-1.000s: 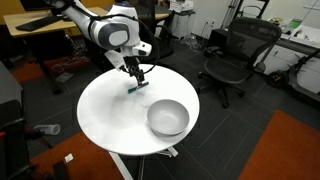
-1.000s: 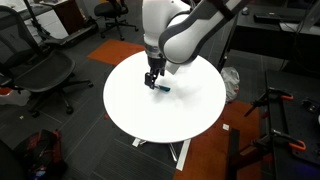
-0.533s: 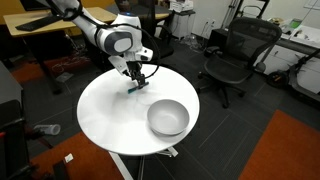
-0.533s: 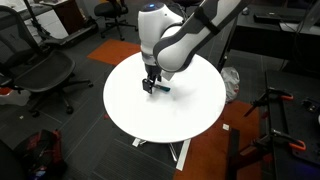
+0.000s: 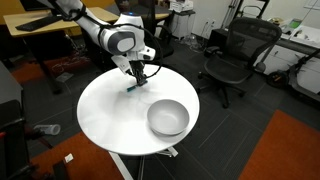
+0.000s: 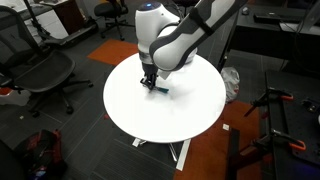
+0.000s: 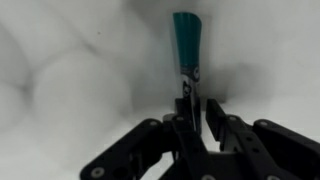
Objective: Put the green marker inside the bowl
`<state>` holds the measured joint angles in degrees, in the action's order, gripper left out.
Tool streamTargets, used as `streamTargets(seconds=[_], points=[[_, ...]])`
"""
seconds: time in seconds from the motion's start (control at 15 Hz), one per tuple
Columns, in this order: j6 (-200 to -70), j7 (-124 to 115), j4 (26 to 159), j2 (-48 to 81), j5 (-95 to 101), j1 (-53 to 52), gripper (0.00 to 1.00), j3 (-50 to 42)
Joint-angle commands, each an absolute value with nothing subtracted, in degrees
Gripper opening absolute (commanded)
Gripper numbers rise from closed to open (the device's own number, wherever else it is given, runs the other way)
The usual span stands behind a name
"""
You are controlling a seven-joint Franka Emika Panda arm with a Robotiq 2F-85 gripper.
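The green marker (image 7: 187, 45) lies flat on the round white table (image 5: 108, 118), at its far side, a slim teal stick. In the wrist view its dark lower end runs down between my fingers. My gripper (image 7: 198, 108) stands straight over it, the jaws drawn in close on either side of the marker, still closing on it just above the table. In both exterior views the gripper (image 5: 134, 80) (image 6: 150, 83) points down with the marker (image 5: 132, 89) (image 6: 161, 88) sticking out sideways. The grey-white bowl (image 5: 160, 127) stands empty near the table's front right; the arm hides it from the opposite side.
The table's edge (image 6: 150, 133) lies well over a hand's width from the gripper. Black office chairs (image 5: 235, 55) (image 6: 45, 70) stand on the floor around the table. A wooden desk (image 5: 40, 25) is behind the arm.
The jaws have closed from wide open to narrow around the marker. The gripper has dropped slightly toward the table; marker and bowl have not moved.
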<state>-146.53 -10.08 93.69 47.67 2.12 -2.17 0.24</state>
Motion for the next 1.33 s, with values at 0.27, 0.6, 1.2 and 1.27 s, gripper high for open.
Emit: streamTargets(seconds=[0.27, 0.6, 1.2, 1.27], points=[[-143.1, -9.1, 91.3, 48.1, 0.1, -1.9, 0.04, 0.1], [-144.1, -11.4, 97.6, 40.1, -0.2, -3.0, 0.04, -0.8], [-144.5, -24.9, 110.8, 19.0, 2.1, -3.5, 0.04, -9.0], [-144.3, -27.4, 111.8, 17.5, 2.5, -3.4, 0.04, -10.1]])
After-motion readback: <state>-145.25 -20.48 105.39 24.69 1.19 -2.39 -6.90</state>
